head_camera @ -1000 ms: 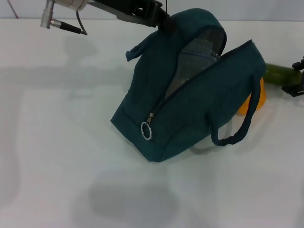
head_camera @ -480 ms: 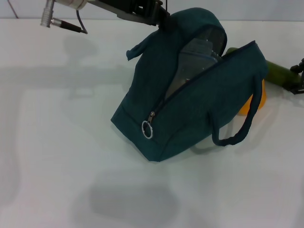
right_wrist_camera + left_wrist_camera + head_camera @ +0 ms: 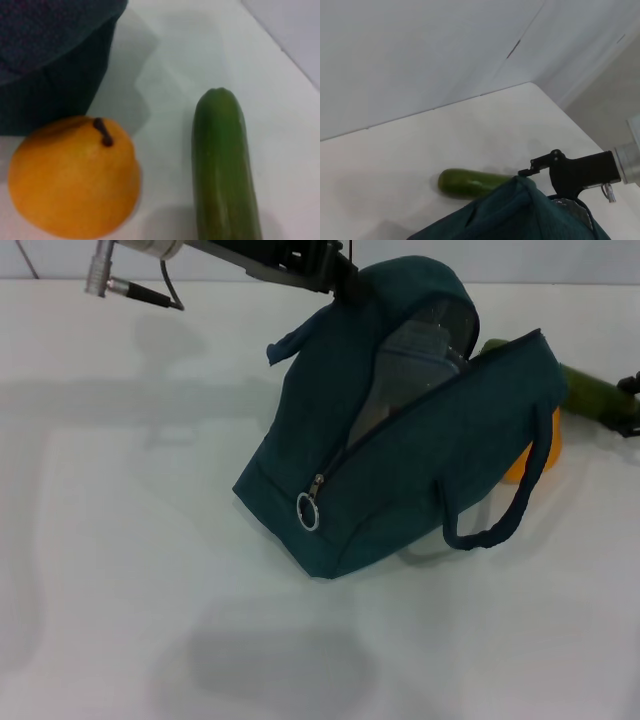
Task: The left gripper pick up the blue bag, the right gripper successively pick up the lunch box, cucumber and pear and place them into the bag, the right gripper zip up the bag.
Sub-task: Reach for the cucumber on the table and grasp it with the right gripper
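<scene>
the left gripper point(image 3: 335, 275) holds the blue bag point(image 3: 400, 430) up by its top flap, lunch box point(image 3: 420, 350) apparently inside. the right gripper point(image 3: 630, 405) sits at the cucumber point(image 3: 590, 395); its grip cannot be told. the pear point(image 3: 75, 175) lies just beside the cucumber, against the bag.

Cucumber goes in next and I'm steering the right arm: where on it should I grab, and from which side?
Grip the cucumber across its narrow width near mid-length, coming down from above. It lies flat on the table, apart from the pear, so fingers should fit either side. The right pincer sits at its right end.
</scene>
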Robot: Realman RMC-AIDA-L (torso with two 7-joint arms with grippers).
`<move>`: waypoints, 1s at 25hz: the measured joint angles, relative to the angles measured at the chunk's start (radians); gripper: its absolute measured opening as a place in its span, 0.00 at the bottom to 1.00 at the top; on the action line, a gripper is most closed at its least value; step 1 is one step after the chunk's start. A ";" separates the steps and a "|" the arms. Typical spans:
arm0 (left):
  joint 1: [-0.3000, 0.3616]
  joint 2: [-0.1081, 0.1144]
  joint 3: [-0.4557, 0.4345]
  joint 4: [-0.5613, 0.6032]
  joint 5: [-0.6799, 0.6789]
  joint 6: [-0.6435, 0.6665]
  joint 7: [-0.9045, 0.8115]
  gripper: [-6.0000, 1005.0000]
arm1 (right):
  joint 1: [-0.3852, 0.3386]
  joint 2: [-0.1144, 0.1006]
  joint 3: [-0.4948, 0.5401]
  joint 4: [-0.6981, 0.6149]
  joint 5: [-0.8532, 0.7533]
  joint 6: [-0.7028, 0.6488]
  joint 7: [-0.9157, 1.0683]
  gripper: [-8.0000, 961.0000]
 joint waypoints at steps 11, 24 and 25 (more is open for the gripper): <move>0.005 0.005 0.000 0.001 0.000 0.000 0.009 0.05 | -0.136 0.005 0.030 -0.115 0.167 -0.061 -0.009 0.52; 0.009 0.002 0.000 0.001 0.000 0.000 0.010 0.05 | -0.370 0.040 0.033 -0.257 0.618 -0.110 -0.201 0.51; 0.008 0.003 0.000 0.001 0.000 0.000 0.010 0.05 | -0.373 0.039 0.033 -0.250 0.635 -0.113 -0.213 0.51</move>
